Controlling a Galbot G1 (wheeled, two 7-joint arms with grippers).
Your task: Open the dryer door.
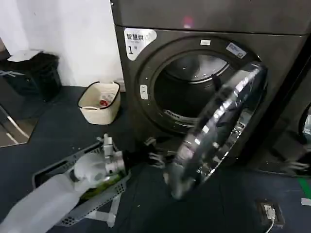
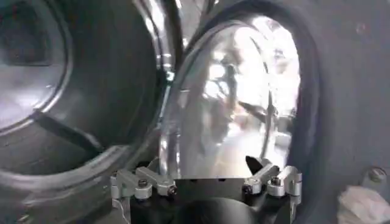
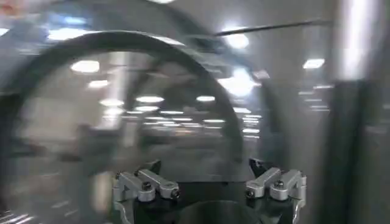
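Note:
The dryer (image 1: 272, 53) is a dark grey front-loader with a white sticker (image 1: 138, 41) marked "1". Its dryer door (image 1: 221, 126), chrome-rimmed, stands swung partly open to the right, leaving the drum opening (image 1: 189, 92) exposed. My left gripper (image 1: 158, 158) hovers low at the door's free edge, just in front of the machine's lower front. In the left wrist view the left gripper (image 2: 207, 167) is open with nothing between its fingers, facing the door's domed glass (image 2: 237, 103) with the drum (image 2: 36, 73) beside it. My right gripper (image 3: 207, 167) is open, close to a shiny curved reflecting surface (image 3: 122, 91).
A white basket (image 1: 99, 102) sits on the floor left of the dryer. A grey basket (image 1: 58, 170) lies under my left arm. A black bin (image 1: 34, 73) stands at the far left. The neighbouring dark machine (image 1: 296, 131) is at the right, a floor socket (image 1: 268, 212) in front.

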